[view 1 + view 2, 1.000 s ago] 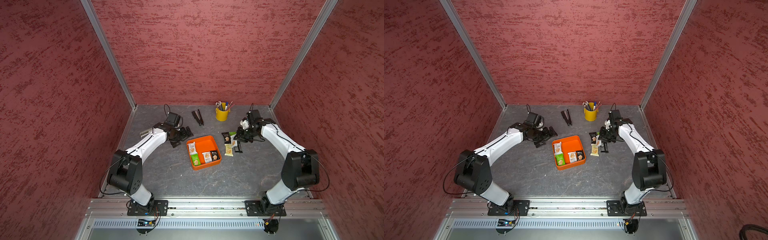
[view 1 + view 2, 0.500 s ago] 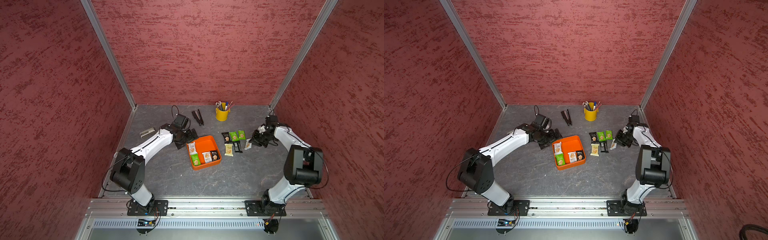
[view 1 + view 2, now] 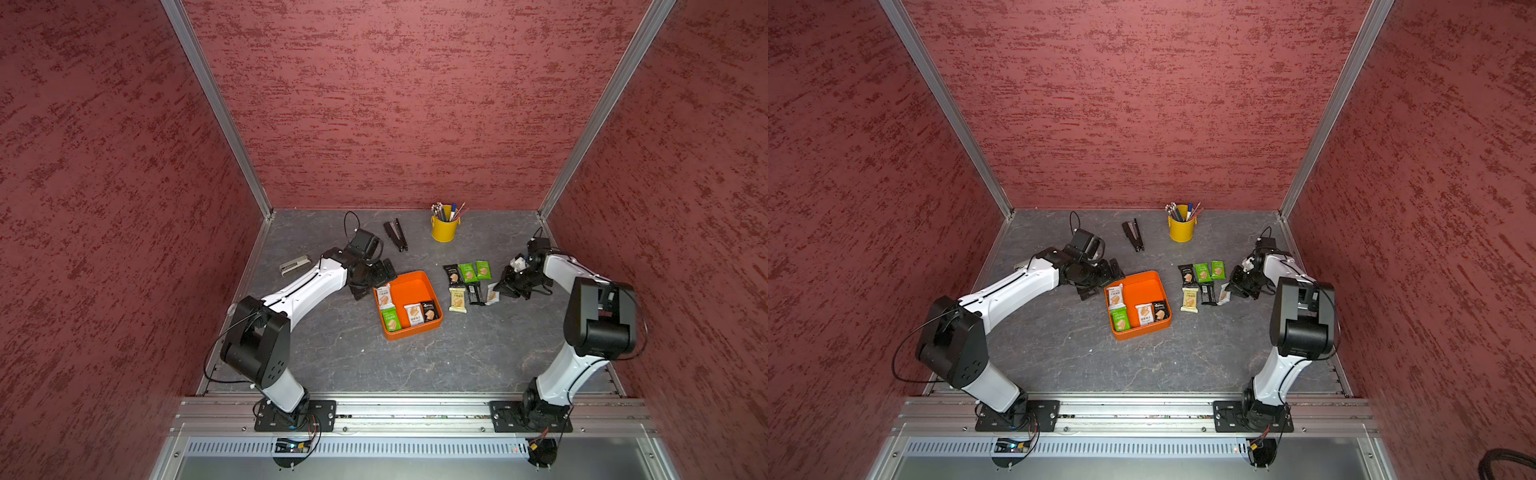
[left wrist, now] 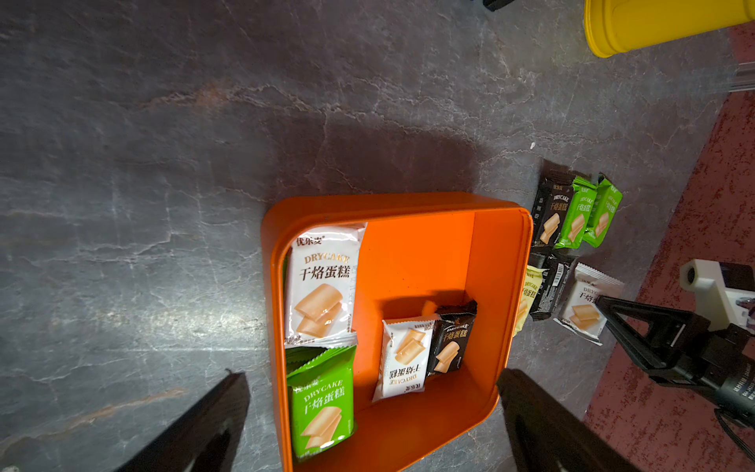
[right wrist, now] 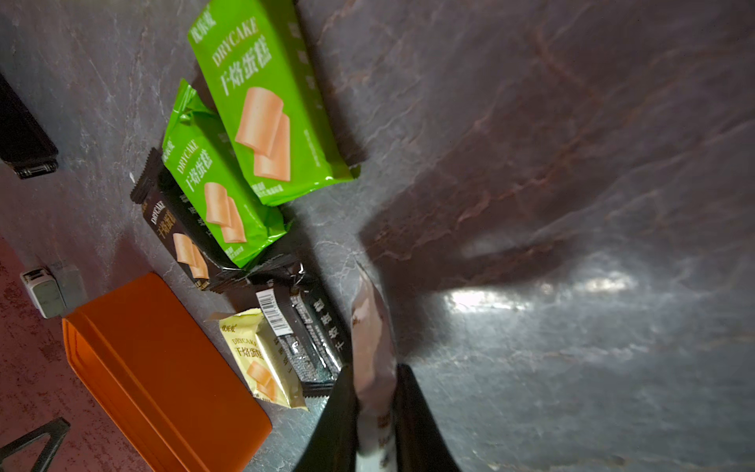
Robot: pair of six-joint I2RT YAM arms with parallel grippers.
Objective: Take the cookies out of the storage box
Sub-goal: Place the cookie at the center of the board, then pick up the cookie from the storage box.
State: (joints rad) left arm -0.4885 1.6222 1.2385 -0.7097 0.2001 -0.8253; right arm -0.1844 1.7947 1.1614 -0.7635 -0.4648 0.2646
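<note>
A: Non-task clutter?
B: Yellow pen bucket [image 3: 444, 229] upright near the back wall. Black stapler [image 3: 397, 236] near it. Grey bar [image 3: 294, 265] flat on the worktop [image 3: 353, 357], by the side wall.

Four cookies [image 3: 414, 314] lie in the orange storage box [image 3: 411, 286]; six more are grouped just beside it.

We see the white packet [image 5: 371, 318] pinched in the right gripper [image 5: 374, 367] only edge-on: print unreadable, palm-side end cut off by the frame. Ahead of that gripper the storage box [image 5: 163, 367] shows us just a wall, contents hidden. Left wrist view: that box covers part of the pale yellow packet [image 4: 529, 291]; yellow bucket [image 4: 653, 24] cropped.
</note>
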